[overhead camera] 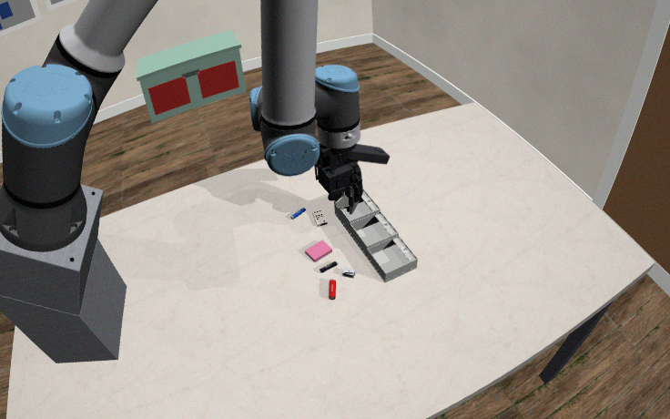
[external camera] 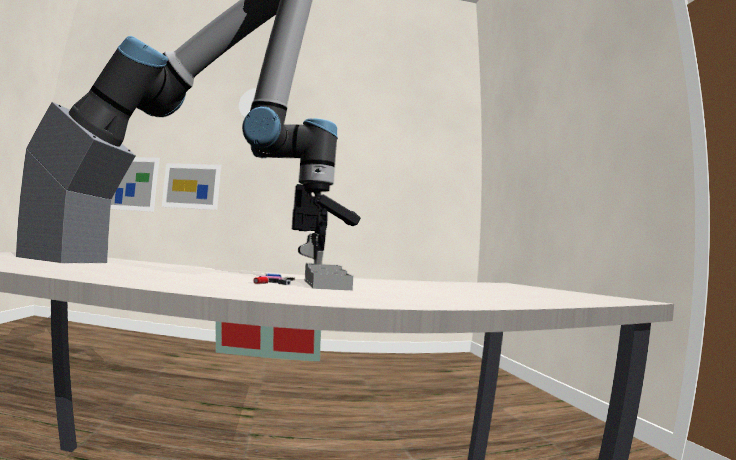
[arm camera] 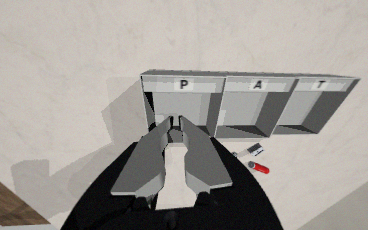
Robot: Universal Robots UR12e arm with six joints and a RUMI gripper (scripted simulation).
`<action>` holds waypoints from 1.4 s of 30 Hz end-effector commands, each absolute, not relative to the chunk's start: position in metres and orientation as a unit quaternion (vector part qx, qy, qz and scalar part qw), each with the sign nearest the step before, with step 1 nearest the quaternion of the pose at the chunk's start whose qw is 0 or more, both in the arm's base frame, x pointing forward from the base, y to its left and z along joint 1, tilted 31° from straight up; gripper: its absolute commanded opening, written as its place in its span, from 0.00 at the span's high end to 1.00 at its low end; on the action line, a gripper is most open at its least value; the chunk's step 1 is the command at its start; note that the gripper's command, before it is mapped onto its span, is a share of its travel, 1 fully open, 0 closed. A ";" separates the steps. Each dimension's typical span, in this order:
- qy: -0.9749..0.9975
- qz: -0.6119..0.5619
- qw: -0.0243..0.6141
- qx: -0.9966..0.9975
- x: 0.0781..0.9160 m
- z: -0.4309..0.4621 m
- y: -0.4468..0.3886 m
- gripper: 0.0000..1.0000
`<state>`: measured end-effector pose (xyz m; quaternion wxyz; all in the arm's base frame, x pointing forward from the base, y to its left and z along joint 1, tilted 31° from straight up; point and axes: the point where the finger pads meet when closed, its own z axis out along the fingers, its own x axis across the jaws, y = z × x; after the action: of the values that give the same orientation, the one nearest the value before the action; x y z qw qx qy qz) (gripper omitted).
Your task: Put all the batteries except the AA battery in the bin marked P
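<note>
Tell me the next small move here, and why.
Probably open the jaws. The gripper hangs just above bin P with jaws almost shut; any thin battery pinched there would drop in, though none shows. Opening also readies it for the red battery.

The arm [overhead camera: 288, 59] has pale grey tubular links, dark grey joint housings and blue round caps. It stands on an angular grey pedestal [overhead camera: 29, 291] and ends in a black claw [arm camera: 174, 131] with grey tapered fingers.
</note>
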<state>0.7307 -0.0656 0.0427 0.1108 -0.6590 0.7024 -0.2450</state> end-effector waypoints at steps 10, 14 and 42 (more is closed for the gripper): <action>0.702 -0.245 0.111 -0.659 0.731 0.043 -0.065 0.96; 0.702 -0.245 0.111 -0.659 0.731 0.043 -0.065 0.96; 0.702 -0.245 0.111 -0.659 0.718 0.066 -0.060 0.96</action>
<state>0.7205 -0.0614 0.0609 0.1109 -0.6590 0.7024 -0.2450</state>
